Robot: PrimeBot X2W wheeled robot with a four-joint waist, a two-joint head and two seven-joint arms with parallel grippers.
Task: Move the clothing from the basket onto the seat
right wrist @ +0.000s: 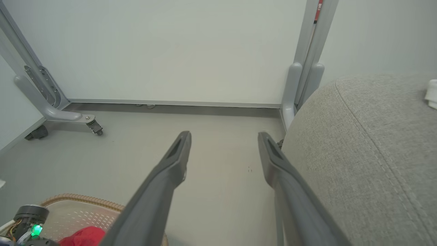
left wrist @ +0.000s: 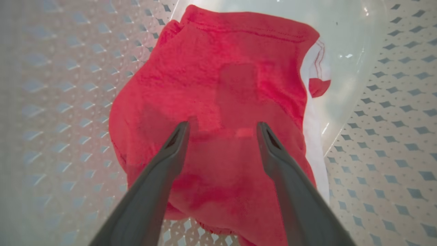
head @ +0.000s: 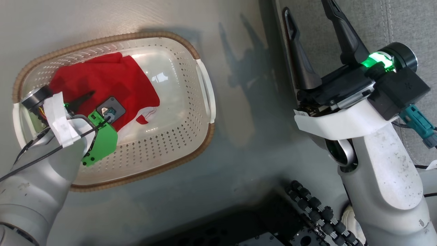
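Note:
One red garment with white trim, the clothing (head: 109,78), lies bunched in the left half of the cream perforated basket (head: 112,38) on the floor. My left gripper (head: 80,102) reaches down into the basket. In the left wrist view it is open (left wrist: 222,128), its two fingers spread just over the red clothing (left wrist: 218,85) with nothing between them. My right gripper (head: 307,8) is open and holds nothing, raised beside the grey seat (head: 403,27). In the right wrist view it (right wrist: 224,136) points at the floor, with the seat's rounded corner (right wrist: 358,153) on the right.
My wheeled base with black rollers (head: 307,212) lies at the bottom between basket and seat. A grey partition frame on castors (right wrist: 58,112) and its upright (right wrist: 307,68) stand against the wall ahead. A small white thing (right wrist: 432,94) lies on the seat's far edge.

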